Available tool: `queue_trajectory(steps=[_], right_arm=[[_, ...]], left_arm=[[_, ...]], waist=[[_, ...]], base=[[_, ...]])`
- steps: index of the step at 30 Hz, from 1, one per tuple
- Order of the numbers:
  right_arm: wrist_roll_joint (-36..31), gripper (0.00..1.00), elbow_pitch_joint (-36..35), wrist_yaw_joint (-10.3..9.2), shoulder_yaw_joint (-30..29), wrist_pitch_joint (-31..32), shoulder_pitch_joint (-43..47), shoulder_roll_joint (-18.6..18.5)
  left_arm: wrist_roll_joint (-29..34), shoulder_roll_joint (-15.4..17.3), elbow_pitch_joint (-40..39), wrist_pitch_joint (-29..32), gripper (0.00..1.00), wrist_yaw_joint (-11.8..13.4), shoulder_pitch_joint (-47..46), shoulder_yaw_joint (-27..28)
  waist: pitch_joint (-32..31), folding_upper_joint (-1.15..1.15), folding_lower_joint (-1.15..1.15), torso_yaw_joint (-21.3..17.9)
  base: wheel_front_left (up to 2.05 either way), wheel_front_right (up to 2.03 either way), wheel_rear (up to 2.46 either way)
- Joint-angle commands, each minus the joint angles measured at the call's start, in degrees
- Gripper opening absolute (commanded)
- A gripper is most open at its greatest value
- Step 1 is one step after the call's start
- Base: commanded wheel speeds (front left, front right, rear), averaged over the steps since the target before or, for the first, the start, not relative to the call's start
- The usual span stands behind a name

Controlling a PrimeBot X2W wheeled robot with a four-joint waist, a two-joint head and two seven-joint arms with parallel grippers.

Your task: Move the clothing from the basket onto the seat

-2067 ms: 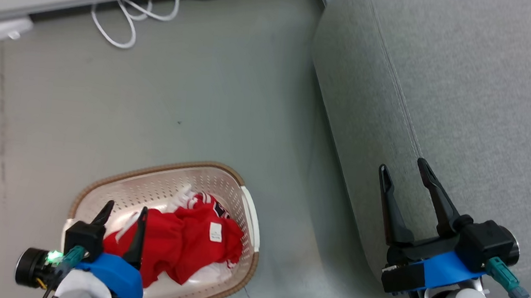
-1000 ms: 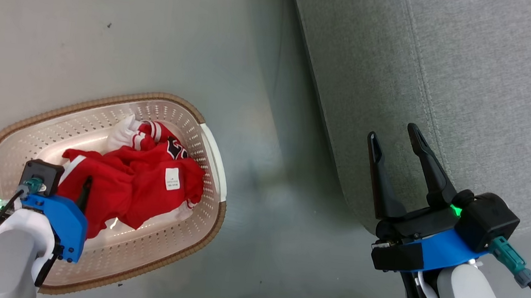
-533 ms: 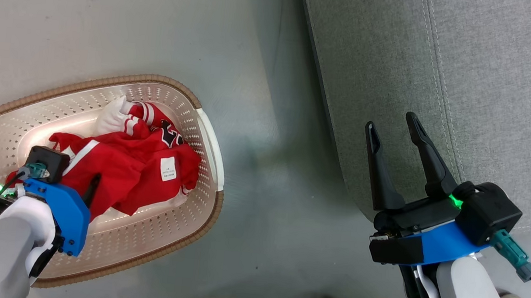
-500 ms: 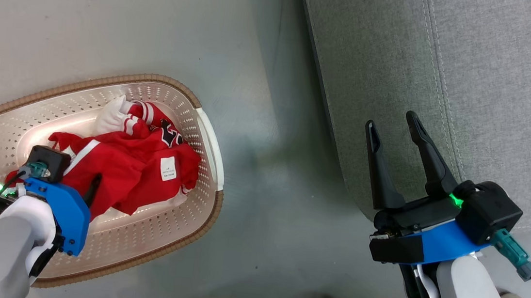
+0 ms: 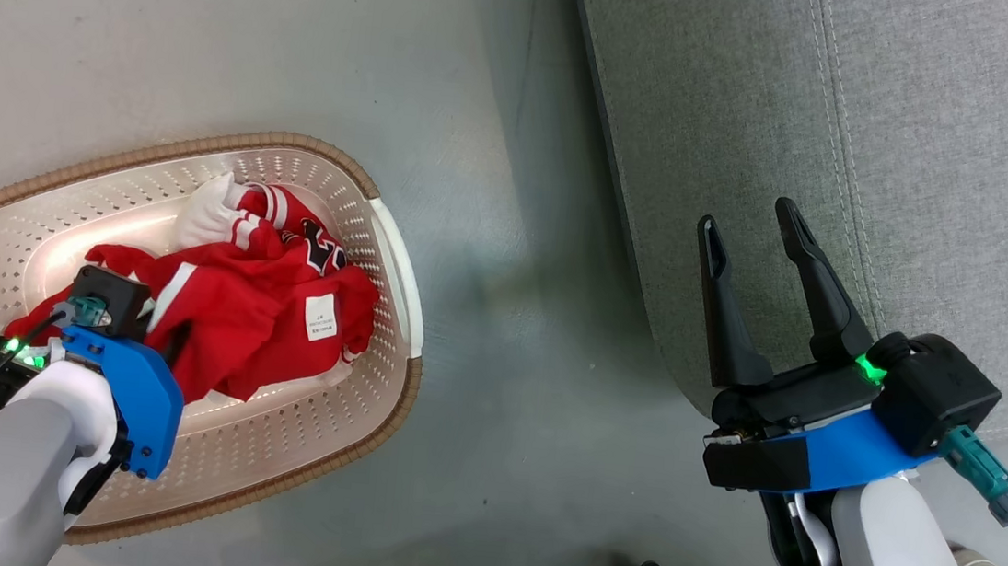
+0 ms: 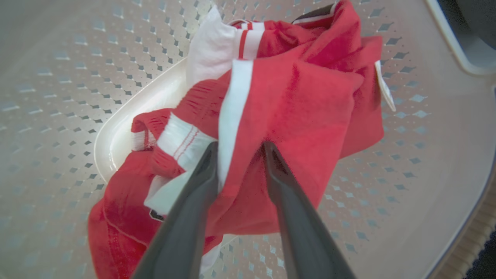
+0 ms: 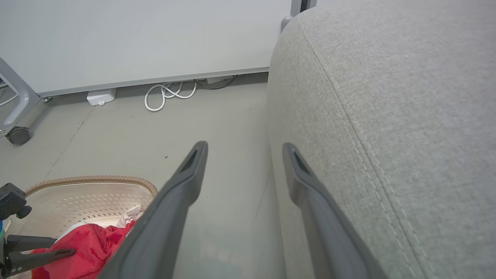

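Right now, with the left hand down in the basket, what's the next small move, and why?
Probably squeeze the left hand shut on the clothing. Its fingers stand either side of a red fold, but I cannot tell whether it is clamped. The clothing lies in the basket, so a firm grip should come before lifting toward the seat.

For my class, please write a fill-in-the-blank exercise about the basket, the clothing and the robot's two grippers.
The clothing in the basket is mainly ___ with white trim. The left gripper has its jaws ___ on the clothing. The right gripper, near the seat, has its jaws ___.
Missing words: red; closing; open.
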Motion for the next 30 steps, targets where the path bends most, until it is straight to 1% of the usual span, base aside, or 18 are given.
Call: queue_trajectory(steps=[1, 15, 19, 25, 30], right_arm=[[0.2, 1.0, -0.1, 0.03, 0.0, -0.2, -1.0, -0.1], [0.3, 1.0, -0.1, 0.03, -0.1, -0.2, -1.1, -0.1], [-0.2, 1.0, 0.3, 0.03, -0.6, -0.2, -1.3, -0.1], [-1.4, 1.0, 1.3, 0.03, -1.1, -0.2, -0.9, -0.2], [-2.6, 1.0, 2.5, 0.03, -1.7, -0.2, 0.7, -0.2]], left_arm=[[-0.3, 0.2, 0.1, -0.5, 0.0, -0.1, -1.0, -0.3], [-4.7, -0.4, 1.8, -2.4, 0.0, -0.1, -3.0, -4.8], [-6.0, -1.2, 2.5, -3.7, 0.0, -0.1, -3.4, -5.7], [-8.8, -4.3, 4.4, -6.6, 0.0, -0.1, -2.2, -6.4], [-10.4, -7.2, 5.5, -8.9, 0.0, -0.1, -0.6, -8.0]], waist=[[0.0, 0.0, 0.0, 0.0], [-0.2, 0.0, 0.0, 0.8], [-1.1, 0.0, 0.0, 1.8], [-6.2, 0.0, 0.0, 4.3], [-12.7, 0.0, 0.0, 6.8]], base=[[0.0, 0.0, 0.0], [0.0, 0.0, 0.0], [0.0, 0.0, 0.0], [0.0, 0.0, 0.0], [0.0, 0.0, 0.0]])
